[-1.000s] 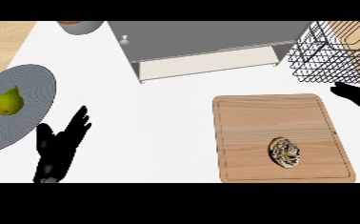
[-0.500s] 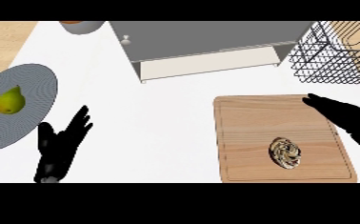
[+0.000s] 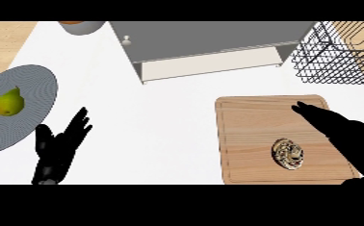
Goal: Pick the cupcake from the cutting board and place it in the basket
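The cupcake [image 3: 289,153], brown with pale swirls, lies on the wooden cutting board [image 3: 249,143] at the lower right. My right hand [image 3: 334,130] stretches over the board's right side with straight fingers, open, just right of and above the cupcake without touching it. The black wire basket [image 3: 332,54] stands at the upper right, beyond the board. My left hand [image 3: 58,149] rests open at the lower left, fingers up.
A grey plate [image 3: 35,95] with a green pear [image 3: 10,102] lies at the left edge. A grey open cabinet with a shelf [image 3: 206,44] sits at the top centre. A bowl's rim [image 3: 80,26] shows at the top left.
My right hand has moved in from the right edge, leftward and down over the cutting board, closer to the cupcake. The left hand and the cupcake have stayed in place.
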